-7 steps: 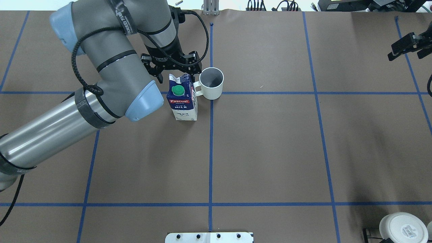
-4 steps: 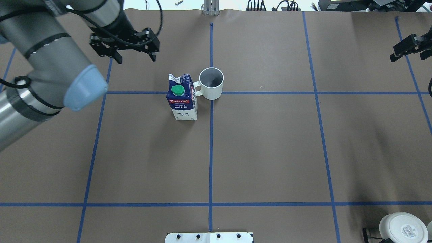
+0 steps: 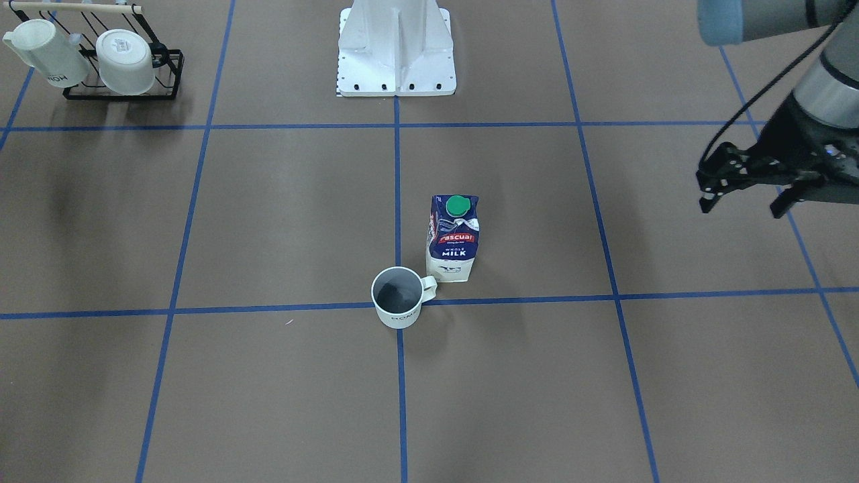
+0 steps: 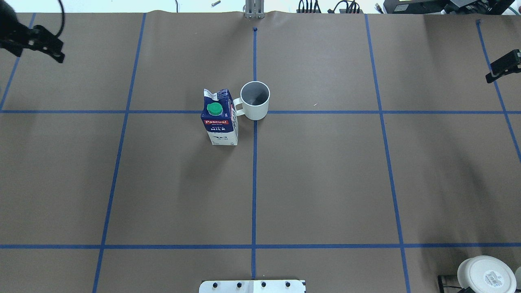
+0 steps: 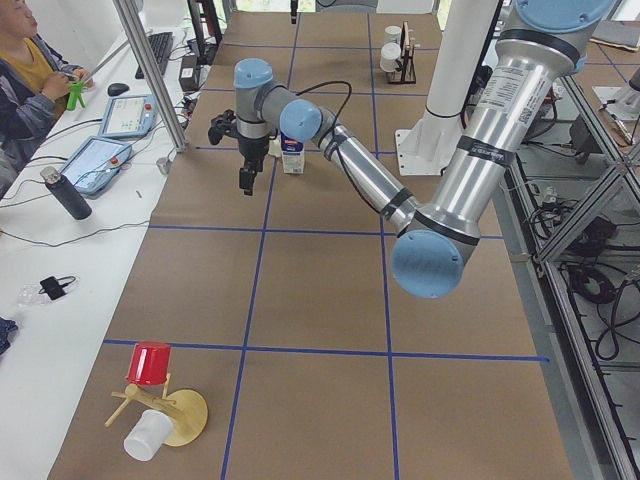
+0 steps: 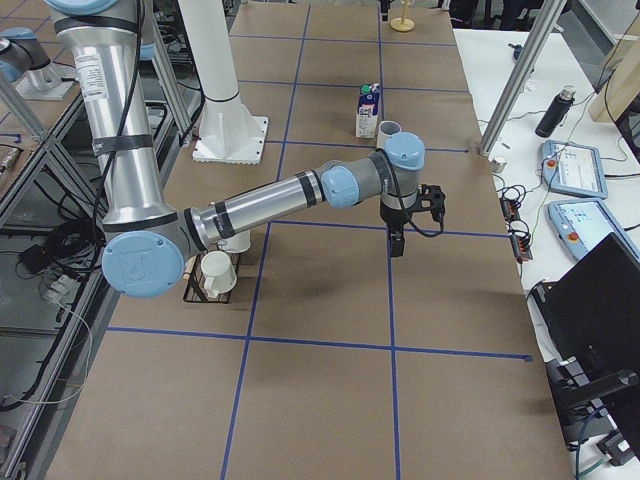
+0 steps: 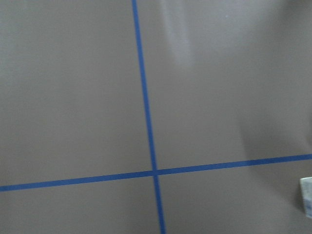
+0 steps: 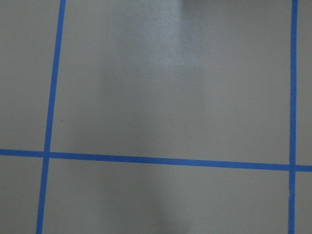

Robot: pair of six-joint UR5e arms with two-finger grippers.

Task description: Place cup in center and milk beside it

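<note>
front-facing view: the cup (image 3: 397, 306) stands upright on the center crossing (image 3: 400, 333) of the bench (image 3: 268, 215), hiding the tape junction. its handle is turned toward the milk (image 3: 453, 238), which stands upright just beside it on the robot's left. the left fingers (image 3: 741, 204) hang well apart from both near the view's right edge, spread wide and empty.

overhead view: a second ago those fingers were right at the carton's top, and half a second ago they had already lifted away. now only a bit of them shows in the top-left corner. carton and cup have not shifted at all, so the release was clean. the right fingers (image 4: 503, 66) have slid further out at the right edge. only a sliver shows, so i cannot tell whether they are apart or together.

side views: both arms hover over bare bench, away from the pair.

wrist views: each camera sees brown bench and blue tape, and neither shows its fingers.

judging from this, both placements look done — what remains is the arms' retreat.
</note>
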